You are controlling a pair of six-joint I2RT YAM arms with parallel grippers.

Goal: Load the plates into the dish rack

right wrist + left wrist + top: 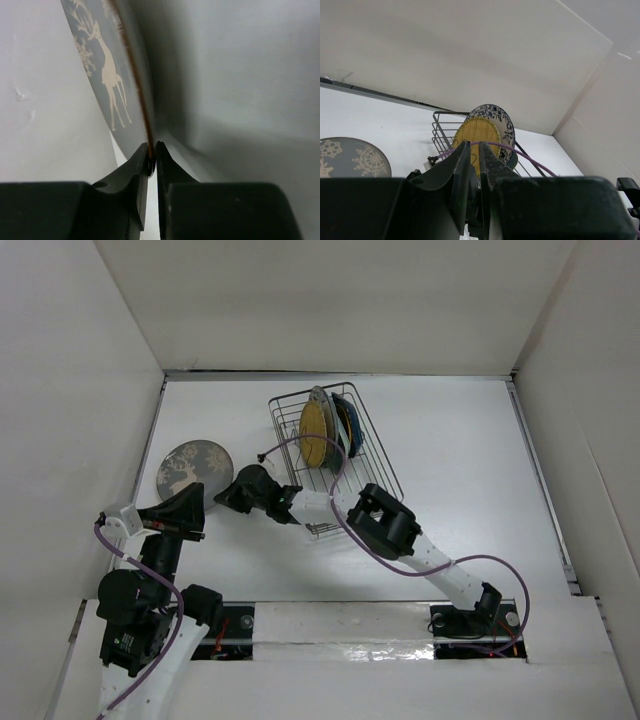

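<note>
right gripper (152, 156) is pinched on the rim of the grey plate (100, 75). its fingers (137, 175) are almost together with only the plate edge between them, and the deer print faces left in the wrist view. from the top view the right arm reaches left across the near end of the dish rack (365, 465) to the plate's near-right rim. the grey plate sits on the table (450, 440) left of the rack, and it looks flat from above. can't tell if the gripped edge is off the surface.

left gripper (476, 155) has its fingers (462, 170) narrow, with a thin gap and nothing between them. it's just near of the grey plate and points far-right toward the rack. can't tell if it touches the plate.

rack is mid-table, angled, with plates standing on edge in the tines at its far end. the yellow plate (313, 432) is nearest the grey plate's side. the black-and-white plate (500, 117) is right behind it, and the dark blue plate (350, 425) is at the right of the stack. the stack overlaps, so an exact count isn't readable.

the right arm's purple cable (530, 160) loops over the rack's near half.
</note>
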